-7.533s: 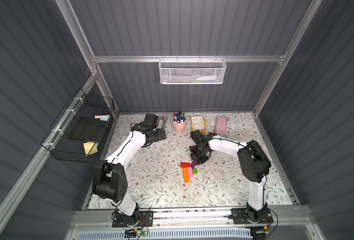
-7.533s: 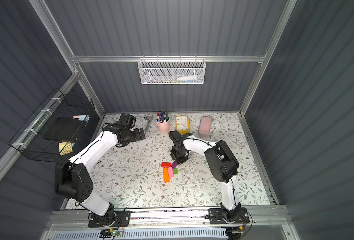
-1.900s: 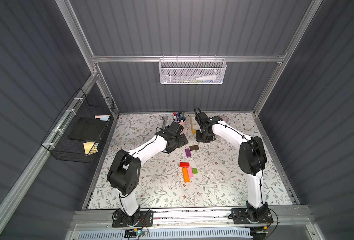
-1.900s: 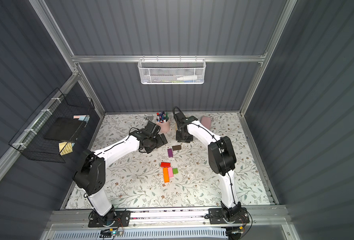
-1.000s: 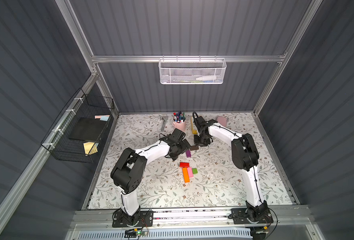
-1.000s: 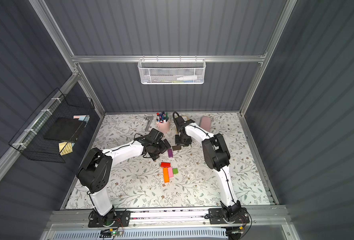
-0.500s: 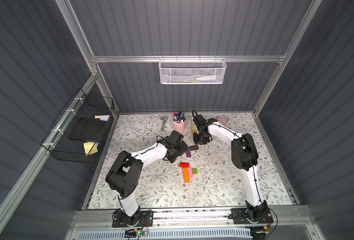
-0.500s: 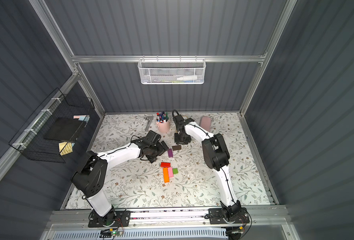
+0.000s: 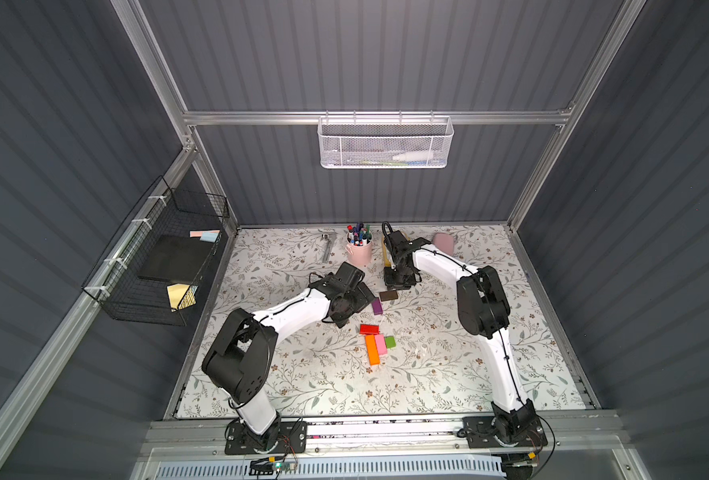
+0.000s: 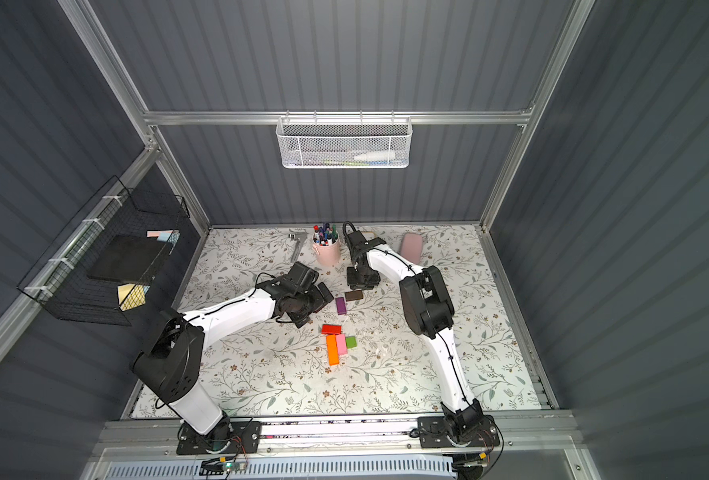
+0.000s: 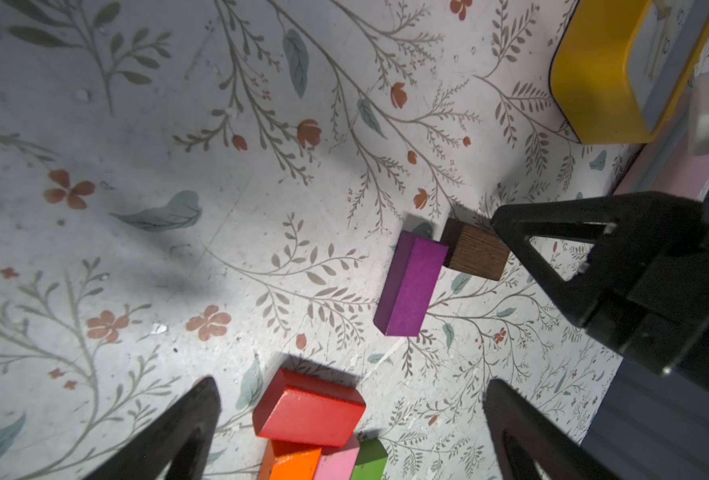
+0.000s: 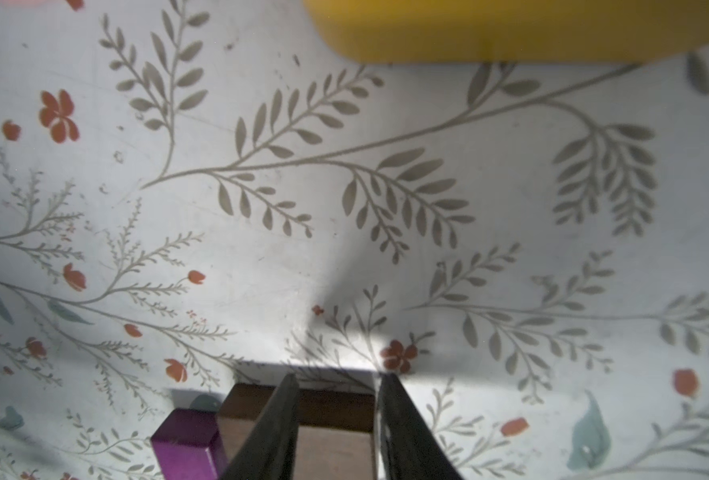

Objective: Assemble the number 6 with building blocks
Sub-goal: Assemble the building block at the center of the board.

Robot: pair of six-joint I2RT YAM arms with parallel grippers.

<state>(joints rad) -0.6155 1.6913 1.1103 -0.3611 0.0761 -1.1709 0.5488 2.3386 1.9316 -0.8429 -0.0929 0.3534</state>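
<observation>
Of the number 6 I see a joined cluster: a red block lies across an orange bar and a pink bar, with a green cube beside the pink. Apart from it, a purple block touches a dark brown block at one corner. My left gripper hovers left of the purple block, open and empty; in its wrist view the red block lies between its fingers. My right gripper is part open, its tips against the brown block.
A pink pen cup, a yellow clock, a pale pink case and a metal tool stand along the back of the floral mat. A wire basket hangs on the left wall.
My left gripper has come over to the right, beside the purple block, which now shows in full. The right gripper has moved toward the back and is now at the brown block. The purple block has moved back, away from the red one.
</observation>
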